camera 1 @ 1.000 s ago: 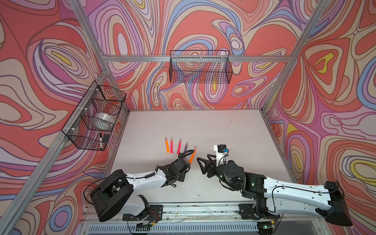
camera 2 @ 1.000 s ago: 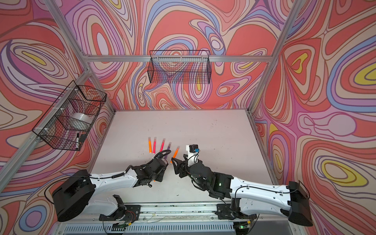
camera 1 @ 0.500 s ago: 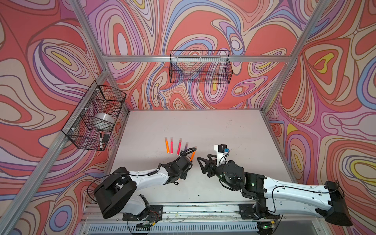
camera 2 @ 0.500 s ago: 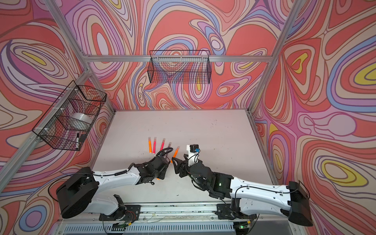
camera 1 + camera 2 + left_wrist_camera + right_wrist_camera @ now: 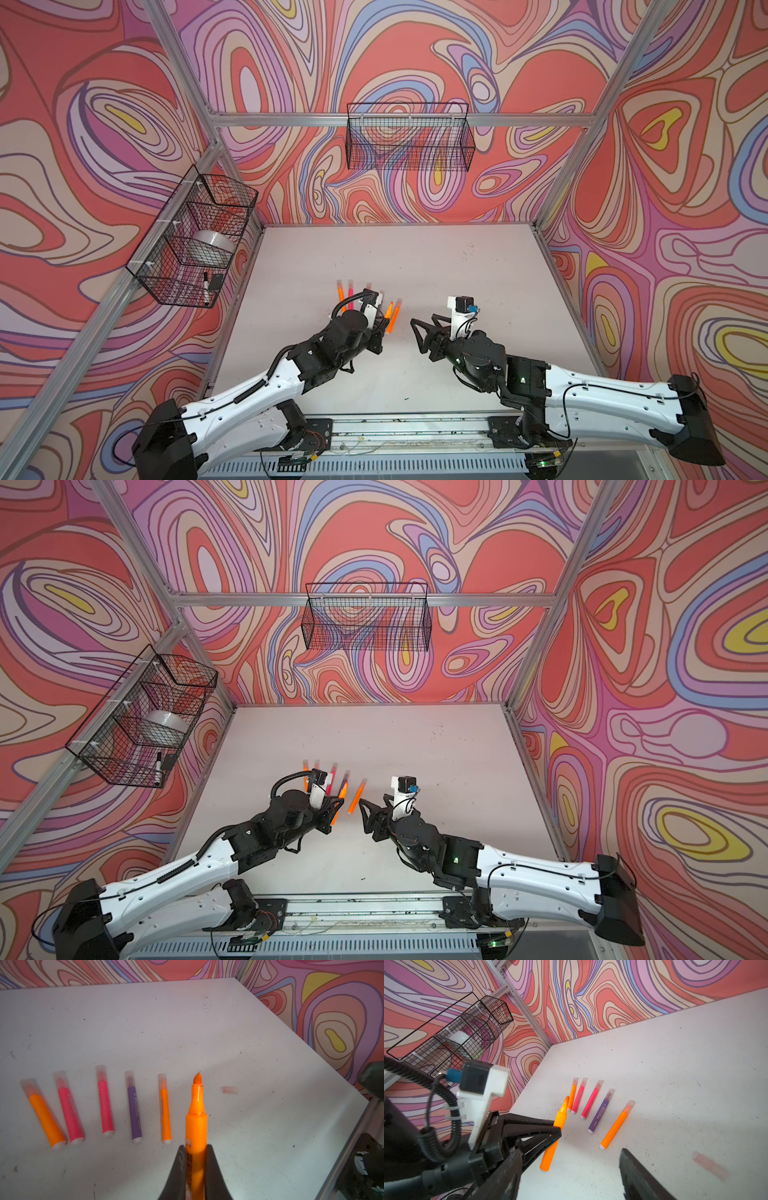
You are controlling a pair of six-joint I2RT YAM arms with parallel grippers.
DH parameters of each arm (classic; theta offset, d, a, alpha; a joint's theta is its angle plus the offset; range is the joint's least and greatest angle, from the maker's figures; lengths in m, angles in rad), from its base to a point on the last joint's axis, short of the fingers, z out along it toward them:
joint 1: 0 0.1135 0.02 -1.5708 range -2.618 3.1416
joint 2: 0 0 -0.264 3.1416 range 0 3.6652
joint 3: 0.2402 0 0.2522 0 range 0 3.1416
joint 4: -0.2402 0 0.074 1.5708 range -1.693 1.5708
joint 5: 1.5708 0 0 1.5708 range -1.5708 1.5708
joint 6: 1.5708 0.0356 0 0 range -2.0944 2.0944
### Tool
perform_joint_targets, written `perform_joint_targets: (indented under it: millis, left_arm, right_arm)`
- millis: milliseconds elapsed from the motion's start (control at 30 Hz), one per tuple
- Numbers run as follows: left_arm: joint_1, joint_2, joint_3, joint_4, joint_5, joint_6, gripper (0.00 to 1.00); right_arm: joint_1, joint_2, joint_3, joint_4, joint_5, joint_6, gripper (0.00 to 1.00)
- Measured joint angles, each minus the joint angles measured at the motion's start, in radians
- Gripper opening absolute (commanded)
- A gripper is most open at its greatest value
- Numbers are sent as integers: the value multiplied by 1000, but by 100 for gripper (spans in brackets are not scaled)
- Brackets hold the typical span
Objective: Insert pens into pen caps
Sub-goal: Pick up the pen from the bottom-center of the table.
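- The left gripper [image 5: 195,1148] is clamped tight on the middle of the barrel of an uncapped orange pen [image 5: 196,1120], one dark finger [image 5: 180,1165] on each side.
- The pen's bare pointed tip points towards the far wall. It looks raised off the table, though I cannot tell whether the rear end is clear of the surface.
- Just left of the held pen, five capped pens lie side by side on the white table [image 5: 145,1022], caps to the far side.
- Nearest the held pen is the right-hand orange pen [image 5: 165,1113], then the purple pen [image 5: 135,1113].
- Further left are a pink pen [image 5: 105,1105], a second pink pen [image 5: 70,1113] and the left-end orange pen [image 5: 46,1120].
- Each of the five wears a translucent whitish cap over its tip.
- A loose pen cap [image 5: 230,1090] lies on its side on the table, to the right of the row and apart from it. It shows blurred in the right wrist view [image 5: 710,1165].
- The right gripper [image 5: 422,330] sits to the right of the left one, its jaws spread wide with nothing between them. Its fingers hang high over the table, well away from the loose cap.
- On the left wall a wire basket [image 5: 195,245] holds a roll of tape [image 5: 210,245] and a white black-capped marker [image 5: 205,289].
- A second wire basket [image 5: 409,141] hangs on the far wall.
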Motion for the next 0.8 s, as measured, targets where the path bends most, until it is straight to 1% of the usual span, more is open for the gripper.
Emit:
perform_joint_targets:
  millis: [133,267,567,667,800]
  left_arm:
    - [0,-1,-1,50,62,37,0]
    - [0,26,4,85,122,58,0]
    - [0,71,10,150,178,98,0]
    - [0,77,10,180,200,108,0]
    - [2,77,9,206,229,118,0]
  right_arm:
    - [0,35,0,16,6,2,74]
    - [0,83,0,40,4,-6,73]
    - [0,100,-22,145,-9,-19,71]
    - [0,121,-25,177,-22,-21,68]
    - [0,156,-25,193,-24,-14,63]
